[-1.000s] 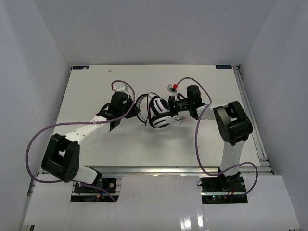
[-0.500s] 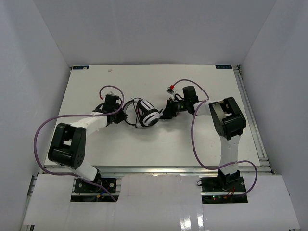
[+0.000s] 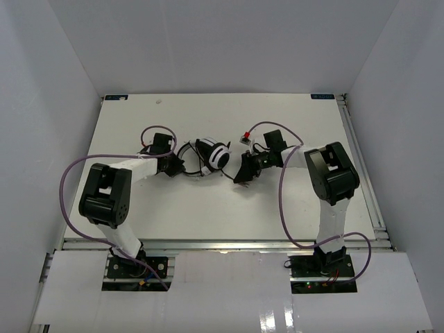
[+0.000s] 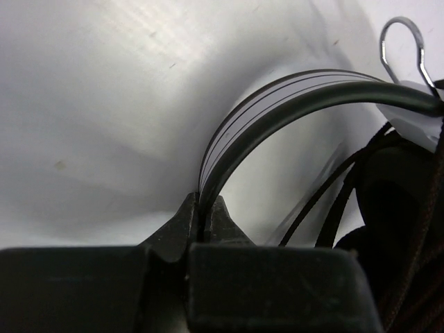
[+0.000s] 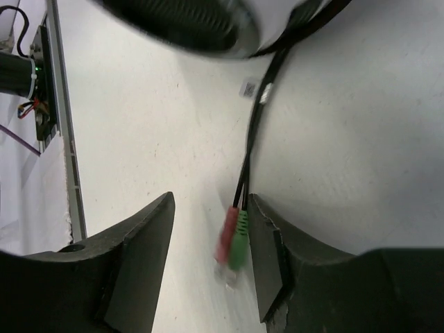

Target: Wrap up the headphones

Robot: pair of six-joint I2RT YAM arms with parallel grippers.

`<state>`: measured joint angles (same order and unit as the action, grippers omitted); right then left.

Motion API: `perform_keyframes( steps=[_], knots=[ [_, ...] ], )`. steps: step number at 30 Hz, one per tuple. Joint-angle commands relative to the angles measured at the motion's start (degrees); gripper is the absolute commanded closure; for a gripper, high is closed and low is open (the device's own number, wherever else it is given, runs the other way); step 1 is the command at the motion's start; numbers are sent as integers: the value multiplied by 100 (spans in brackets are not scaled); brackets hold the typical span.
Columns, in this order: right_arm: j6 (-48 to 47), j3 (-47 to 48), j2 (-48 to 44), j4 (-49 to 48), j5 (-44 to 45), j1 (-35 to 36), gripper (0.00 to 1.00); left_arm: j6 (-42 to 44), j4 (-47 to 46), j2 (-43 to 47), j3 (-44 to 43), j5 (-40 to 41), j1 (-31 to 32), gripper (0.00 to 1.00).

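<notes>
L gripper [image 4: 205, 211], just left of the headphones [image 3: 214, 154], is pinched tight on their headband [image 4: 277, 104], prob. to anchor them, while R gripper [image 5: 208, 236], just right of them, has jaws spread w/ the cable [image 5: 260, 118] plugs [image 5: 232, 243] loose between, likely just letting them go.

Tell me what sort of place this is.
Probably a robot lab test cell, not a home. Plain white panels box in a white table. A left arm and a right arm are bolted to a metal rail at its near edge, working on headphones.
</notes>
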<state>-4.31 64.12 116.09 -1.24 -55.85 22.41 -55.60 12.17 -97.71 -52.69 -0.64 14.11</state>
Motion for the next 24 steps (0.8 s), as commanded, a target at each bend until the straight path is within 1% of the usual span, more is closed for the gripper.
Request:
perform_keyframes(
  steps=[1,3,5,6,7,9,11,13,14,15,17,19,21,24],
  knots=[
    [-579,-287,-585,784,90,-17,46,-590,277,-362,-639,-119,-23,100],
    [-741,-361,-1049,967,379,-84,44,-458,779,-532,-1027,-31,-23,100],
    [-864,-401,-1472,1113,713,-251,37,-189,1111,-645,-1292,190,-23,96],
    [-916,-408,-1645,1182,810,-311,32,-75,1200,-648,-1349,232,-23,87],
    [-1049,-402,-1899,1328,996,-358,21,131,1214,-588,-1356,253,-23,67],
    [-1268,-456,-2359,1443,1452,-422,3,469,1245,-417,-1357,276,-23,33],
    [-1412,-553,-2872,1489,1769,-430,9,771,1267,-146,-1319,306,-23,14],
    [-1393,-638,-3350,1495,2046,-437,10,1104,1257,163,-1269,245,-23,5],
    [-1346,-688,-3629,1471,2213,-440,10,1280,1251,329,-1244,187,-23,2],
    [-1262,-749,-3972,1409,2426,-440,10,1466,1245,510,-1222,98,-23,2],
    [-1085,-801,-4310,1398,2708,-448,10,1784,1106,1055,-1079,-203,-14,2],
    [-746,-923,-4699,1312,3396,-448,10,2286,1004,1639,-870,-587,-14,2],
    [-358,-957,-5115,1252,3961,-448,10,2565,746,2279,-535,-779,-14,2],
    [-300,-1092,-5629,1201,4624,-452,10,3021,216,3594,215,-1221,-23,2]
  ],
)
